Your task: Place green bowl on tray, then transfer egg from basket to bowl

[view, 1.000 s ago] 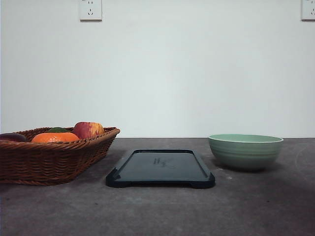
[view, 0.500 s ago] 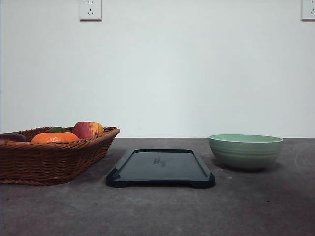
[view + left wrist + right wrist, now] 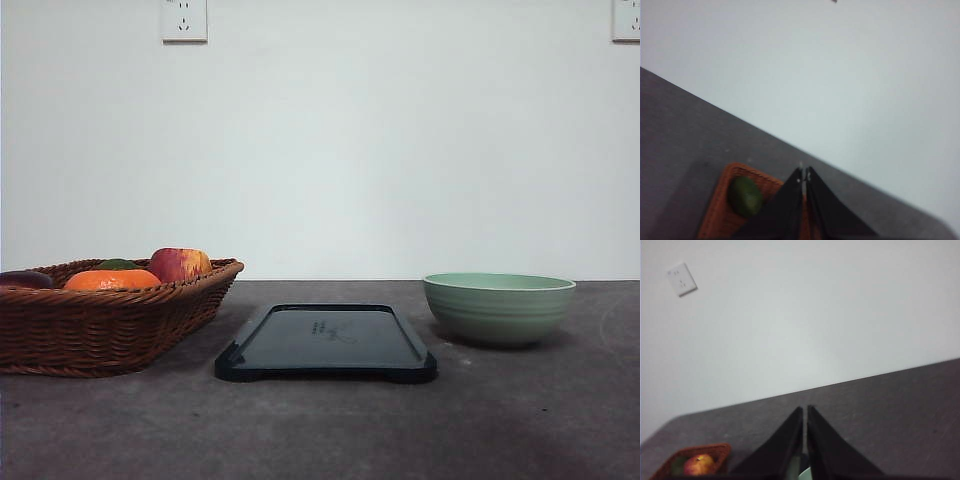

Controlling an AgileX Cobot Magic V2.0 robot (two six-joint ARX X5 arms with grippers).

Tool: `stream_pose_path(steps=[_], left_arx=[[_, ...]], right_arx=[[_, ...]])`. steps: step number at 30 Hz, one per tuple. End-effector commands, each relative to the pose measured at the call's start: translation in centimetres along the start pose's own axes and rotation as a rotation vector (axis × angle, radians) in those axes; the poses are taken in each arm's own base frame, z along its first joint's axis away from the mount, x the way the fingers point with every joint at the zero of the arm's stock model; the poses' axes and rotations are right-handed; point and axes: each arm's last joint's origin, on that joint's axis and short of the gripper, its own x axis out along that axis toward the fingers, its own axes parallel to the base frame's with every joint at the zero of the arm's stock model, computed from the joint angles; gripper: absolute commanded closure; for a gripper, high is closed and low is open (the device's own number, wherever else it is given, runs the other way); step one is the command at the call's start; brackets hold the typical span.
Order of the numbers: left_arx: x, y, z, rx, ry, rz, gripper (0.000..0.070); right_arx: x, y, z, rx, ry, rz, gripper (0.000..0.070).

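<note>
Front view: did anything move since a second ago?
Nothing moved. The bowl sits on the table right of the tray, the basket on the left, all as before.

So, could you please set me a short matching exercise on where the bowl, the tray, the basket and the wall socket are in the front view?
Things:
1. bowl
2. tray
3. basket
4. socket

Places:
A. on the table at the left, holding fruit
B. on the wall, upper left
C. on the table at the right, off the tray
D. flat on the table in the middle, nothing on it

Pairs: 1-C, 2-D, 3-A, 4-B
</note>
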Motion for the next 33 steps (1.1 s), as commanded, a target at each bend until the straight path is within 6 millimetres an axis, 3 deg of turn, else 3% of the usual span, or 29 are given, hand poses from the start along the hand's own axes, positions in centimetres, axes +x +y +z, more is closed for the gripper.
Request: stream_pose_path(steps=[1, 7, 12, 19, 27, 29, 30, 32, 33], left_arx=[[0.4, -0.6, 1.1, 0.098, 0.027, 0.017, 0.0697], [2.8, -2.0, 3.2, 0.18, 0.202, 0.035, 0.0699], [5.3, -2.6, 3.9, 0.221, 0.369, 0.004, 0.0699], [8.4, -2.7, 3.6, 0.25, 0.598, -0.025, 0.0699], [10.3, -1.9, 1.9, 0.264, 0.791, 0.009, 0.0699], [10.6, -1.8, 1.7, 0.271, 0.807, 0.01, 0.0693], [10.6, -1.8, 1.7, 0.27, 0.806, 0.01, 0.0646], [10.7, -1.8, 1.7, 0.271, 0.801, 0.008, 0.0481], [10.7, -1.8, 1.7, 0.272, 0.797, 0.007, 0.0381]], right_arx=[[0.8, 0.3, 1.1, -0.077, 0.026, 0.012, 0.0694], [3.6, 0.4, 2.8, -0.11, 0.187, 0.014, 0.0694], [6.0, 0.3, 2.8, -0.104, 0.343, 0.02, 0.0694], [8.5, -0.2, 1.0, -0.08, 0.548, 0.028, 0.0694], [9.6, -0.8, -1.4, -0.04, 0.743, 0.015, 0.0685], [9.7, -0.8, -1.6, -0.037, 0.765, 0.01, 0.0602], [9.7, -0.9, -1.7, -0.037, 0.77, 0.006, 0.051], [9.7, -0.9, -1.7, -0.039, 0.774, -0.002, 0.0318], [9.7, -0.9, -1.7, -0.041, 0.773, -0.01, 0.0282]])
